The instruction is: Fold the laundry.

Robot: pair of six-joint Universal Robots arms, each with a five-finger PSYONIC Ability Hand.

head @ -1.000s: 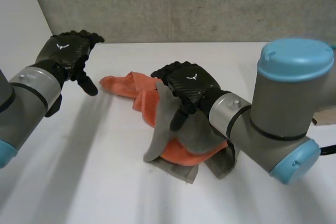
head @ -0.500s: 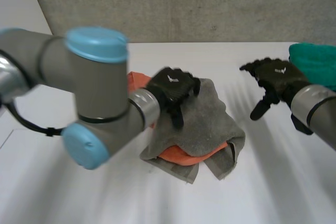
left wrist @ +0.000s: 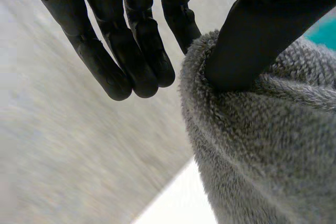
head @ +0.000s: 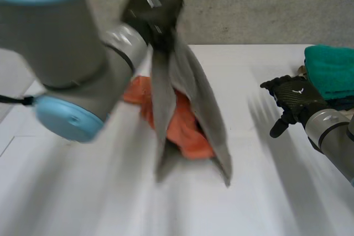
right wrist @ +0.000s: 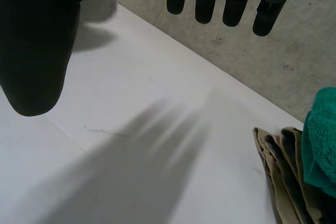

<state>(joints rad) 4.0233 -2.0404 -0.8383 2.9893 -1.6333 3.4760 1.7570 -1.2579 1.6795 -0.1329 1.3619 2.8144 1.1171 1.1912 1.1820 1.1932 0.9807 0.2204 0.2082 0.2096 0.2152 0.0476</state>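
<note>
Laundry: one grey towel (head: 193,84) pinched by left hand (head: 152,8); one orange cloth (head: 188,129) below.

Grey arms, light-blue caps, black robot hands.
Thick matte grey tube for the left arm (head: 55,42), closed by a round light-blue cap (head: 66,121) and finished with a bright silver wrist band (head: 128,42). Black shell with a small white emblem (head: 153,1) on the back of the left robot hand (head: 152,12); same mark on the right robot hand (head: 293,96), followed by a silver band and grey forearm (head: 337,142). Matte black fingers (left wrist: 128,51), rounded at the tips.
</note>
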